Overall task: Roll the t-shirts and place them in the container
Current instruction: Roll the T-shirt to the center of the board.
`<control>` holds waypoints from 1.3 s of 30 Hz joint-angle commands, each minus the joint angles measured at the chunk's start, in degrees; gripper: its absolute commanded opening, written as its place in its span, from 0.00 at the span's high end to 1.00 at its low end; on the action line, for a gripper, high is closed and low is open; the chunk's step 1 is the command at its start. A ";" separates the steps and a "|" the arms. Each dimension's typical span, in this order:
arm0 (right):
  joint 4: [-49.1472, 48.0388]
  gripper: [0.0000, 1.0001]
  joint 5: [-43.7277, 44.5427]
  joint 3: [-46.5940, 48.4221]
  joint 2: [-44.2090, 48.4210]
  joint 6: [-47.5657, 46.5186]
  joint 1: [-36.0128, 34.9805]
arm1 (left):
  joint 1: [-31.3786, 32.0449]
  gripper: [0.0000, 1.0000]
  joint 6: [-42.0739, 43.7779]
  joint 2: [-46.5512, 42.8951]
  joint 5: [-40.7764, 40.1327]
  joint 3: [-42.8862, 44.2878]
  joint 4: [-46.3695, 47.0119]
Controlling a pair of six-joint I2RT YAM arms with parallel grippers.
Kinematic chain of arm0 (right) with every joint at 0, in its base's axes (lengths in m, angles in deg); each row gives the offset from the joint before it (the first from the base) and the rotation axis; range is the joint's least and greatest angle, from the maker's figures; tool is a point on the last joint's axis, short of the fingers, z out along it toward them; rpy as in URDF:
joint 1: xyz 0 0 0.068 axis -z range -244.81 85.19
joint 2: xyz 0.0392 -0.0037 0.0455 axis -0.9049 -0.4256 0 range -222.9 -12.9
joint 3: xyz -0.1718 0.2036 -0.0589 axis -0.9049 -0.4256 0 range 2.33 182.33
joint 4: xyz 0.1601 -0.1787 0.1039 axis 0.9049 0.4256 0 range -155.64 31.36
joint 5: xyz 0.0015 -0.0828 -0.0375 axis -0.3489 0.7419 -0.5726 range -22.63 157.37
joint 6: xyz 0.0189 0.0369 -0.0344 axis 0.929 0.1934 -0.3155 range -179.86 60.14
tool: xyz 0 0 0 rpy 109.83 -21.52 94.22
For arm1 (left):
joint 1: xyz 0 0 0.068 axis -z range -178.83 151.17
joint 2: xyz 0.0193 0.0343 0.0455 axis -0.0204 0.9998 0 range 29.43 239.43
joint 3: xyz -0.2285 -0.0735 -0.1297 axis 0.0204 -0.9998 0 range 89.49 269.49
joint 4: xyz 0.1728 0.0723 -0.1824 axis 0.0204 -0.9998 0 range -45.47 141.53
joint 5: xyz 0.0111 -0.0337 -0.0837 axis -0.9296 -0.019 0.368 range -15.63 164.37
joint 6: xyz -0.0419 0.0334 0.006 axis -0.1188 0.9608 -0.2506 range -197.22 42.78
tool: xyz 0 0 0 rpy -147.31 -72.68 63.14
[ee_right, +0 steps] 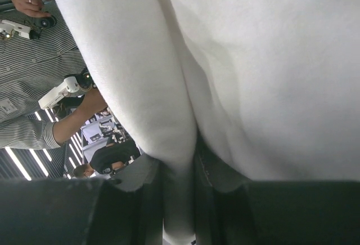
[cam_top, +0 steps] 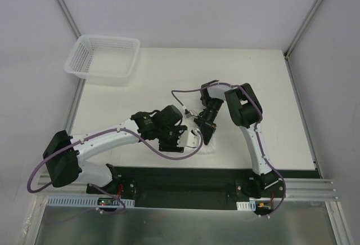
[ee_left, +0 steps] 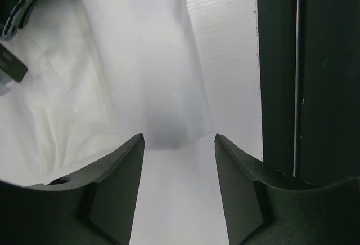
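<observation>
Surface: white table (cam_top: 253, 87), grey walls (cam_top: 197, 8) around, dark strip (cam_top: 185, 174) along the near edge. Far left corner: white mesh basket (cam_top: 104, 58), overhanging the edge. Near edge, centre: bundled white t-shirt (ee_left: 140, 59) between both claws. The left gripper (ee_left: 179, 141): jaws apart, holding nothing, just short of the cloth. The right gripper (ee_right: 179, 200): pinched on a t-shirt fold. Broad stretch of table open toward far and right edges.

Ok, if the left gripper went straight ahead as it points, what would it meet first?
Probably the white t-shirt, its folded end lying just ahead of the open left gripper; depth is unclear.
</observation>
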 commanded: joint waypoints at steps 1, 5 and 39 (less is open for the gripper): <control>8.90 0.94 7.97 1.14 -2.93 -2.56 0.37 | 3.94 0.47 3.33 3.46 -5.26 -2.21 8.48; 8.90 0.94 7.79 1.14 -2.84 -2.56 0.54 | 4.21 0.48 2.45 5.84 -3.59 -3.53 9.27; 8.64 0.41 -2.84 4.05 21.83 -6.07 16.09 | 4.13 1.00 1.85 16.30 0.50 -10.15 11.76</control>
